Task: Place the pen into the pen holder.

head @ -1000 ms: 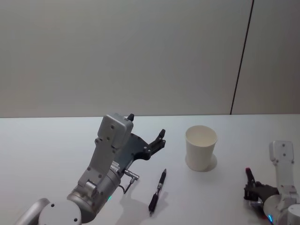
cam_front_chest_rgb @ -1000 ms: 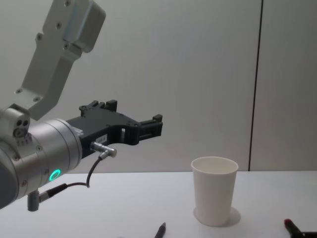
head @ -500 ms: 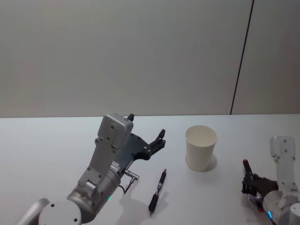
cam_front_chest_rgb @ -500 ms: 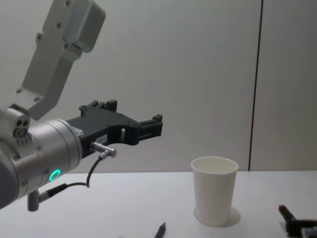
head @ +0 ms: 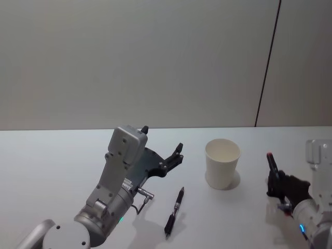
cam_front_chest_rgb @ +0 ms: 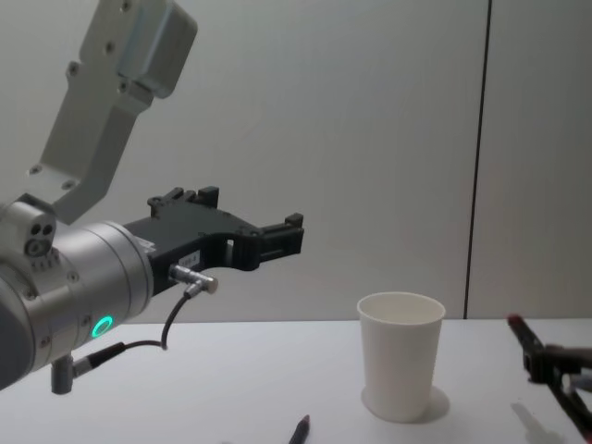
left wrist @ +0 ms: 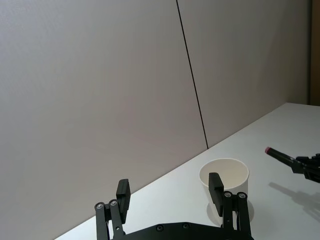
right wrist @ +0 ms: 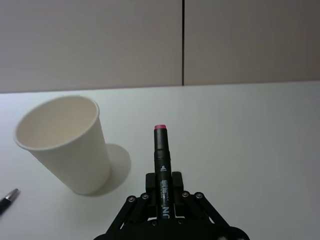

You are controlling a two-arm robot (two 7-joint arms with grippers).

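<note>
The pen holder, a white paper cup [head: 222, 163] [cam_front_chest_rgb: 400, 356] [right wrist: 65, 145] [left wrist: 233, 175], stands upright on the table right of centre. To its right my right gripper [head: 281, 188] [right wrist: 162, 197] [cam_front_chest_rgb: 548, 361] is shut on a black pen with a red end [head: 271, 162] [right wrist: 161, 152] [cam_front_chest_rgb: 519, 329] [left wrist: 280, 156], held above the table with the red end tilted up towards the cup. My left gripper [head: 162, 138] [left wrist: 169, 184] [cam_front_chest_rgb: 250, 211] hangs open left of the cup, holding nothing. A second dark pen [head: 175, 211] [cam_front_chest_rgb: 299, 429] [right wrist: 7, 199] lies on the table in front of the left gripper.
The white table [head: 52, 166] runs back to a plain grey wall with a dark vertical seam [head: 267, 62]. Bare surface lies around the cup and at the far left.
My right gripper has risen from the table with the red-ended pen and moved a little farther back beside the cup. The left arm, the cup and the lying pen have not moved.
</note>
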